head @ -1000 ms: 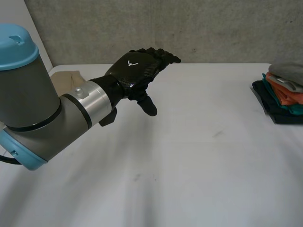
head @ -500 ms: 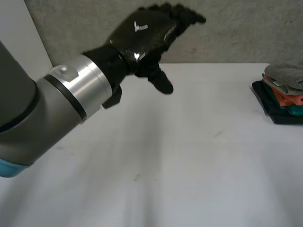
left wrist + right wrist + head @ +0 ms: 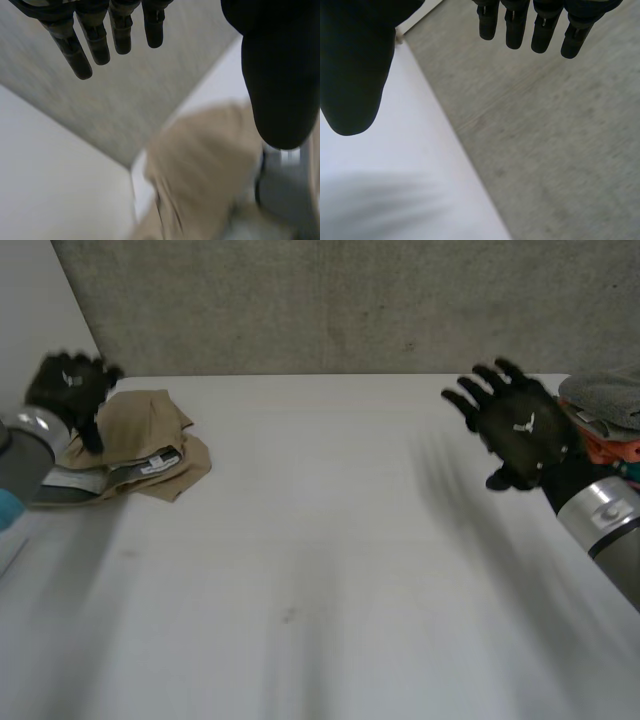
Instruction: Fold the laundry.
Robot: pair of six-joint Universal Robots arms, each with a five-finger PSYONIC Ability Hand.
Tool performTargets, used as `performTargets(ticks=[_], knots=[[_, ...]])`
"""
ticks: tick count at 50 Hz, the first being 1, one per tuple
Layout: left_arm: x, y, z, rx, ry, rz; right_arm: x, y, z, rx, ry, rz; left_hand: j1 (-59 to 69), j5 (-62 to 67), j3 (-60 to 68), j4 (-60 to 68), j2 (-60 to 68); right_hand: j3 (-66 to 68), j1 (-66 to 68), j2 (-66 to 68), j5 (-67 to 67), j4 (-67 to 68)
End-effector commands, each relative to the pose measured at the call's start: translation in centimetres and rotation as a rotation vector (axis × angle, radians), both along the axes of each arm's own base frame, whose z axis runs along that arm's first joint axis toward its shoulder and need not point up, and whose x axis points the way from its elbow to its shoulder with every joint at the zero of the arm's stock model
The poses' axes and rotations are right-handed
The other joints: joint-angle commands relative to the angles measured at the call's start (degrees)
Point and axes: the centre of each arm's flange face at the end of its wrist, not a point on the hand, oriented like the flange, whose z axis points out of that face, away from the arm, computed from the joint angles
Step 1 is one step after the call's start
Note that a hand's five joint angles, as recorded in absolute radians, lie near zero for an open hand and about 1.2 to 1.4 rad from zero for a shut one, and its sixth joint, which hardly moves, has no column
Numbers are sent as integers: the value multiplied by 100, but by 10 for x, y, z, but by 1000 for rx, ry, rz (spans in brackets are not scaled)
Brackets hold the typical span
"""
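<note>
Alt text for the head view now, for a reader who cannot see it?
Both black hands are open above a white table: the left hand by a crumpled tan garment at the far left, the right hand with fingers spread in front of a stack of folded clothes.

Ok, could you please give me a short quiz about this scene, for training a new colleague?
1. True or false: the right hand is holding a garment.
2. Which hand is nearer to the crumpled tan garment? A: the left hand. B: the right hand.
3. Fill the gap: by the robot's own sides, the stack of folded clothes lies at the ___ edge of the table.
Key: 1 false, its fingers are spread and hold nothing. 2 A. 3 right.
</note>
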Motion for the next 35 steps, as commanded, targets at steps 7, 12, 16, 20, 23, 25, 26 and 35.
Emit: performTargets(ticks=[7,12,16,20,23,25,26,35], knots=[[23,-55,-94,51,-9,-30,-6,2,-17,97,35,-25,6900,6717,6768,6754,6741,-232,-327,-245,-275,-210],[5,-55,-71,-61,35,10,-8,1,-16,97,33,-43,6910,6728,6779,6765,6752,-232,-327,-245,-275,-210],[-29,-29,-26,-112,137,-31,-9,0,-12,82,31,-63,6910,6728,6779,6765,6752,-232,-327,-245,-275,-210],[-77,15,32,-165,279,-153,-14,-5,-1,49,23,-102,6910,6728,6779,6765,6752,-232,-327,-245,-275,-210],[-124,59,70,-184,411,-294,-20,-8,7,29,13,-141,6910,6728,6779,6765,6752,-232,-327,-245,-275,-210],[-136,72,85,-203,461,-331,-21,-8,9,26,9,-152,6910,6728,6779,6765,6752,-232,-327,-245,-275,-210],[-139,72,92,-223,482,-331,-22,-8,9,28,8,-153,6910,6728,6779,6765,6752,-232,-327,-245,-275,-210],[-178,90,63,-155,363,-369,-23,-5,5,51,8,-154,6910,6728,6779,6765,6752,-232,-327,-245,-275,-210]])
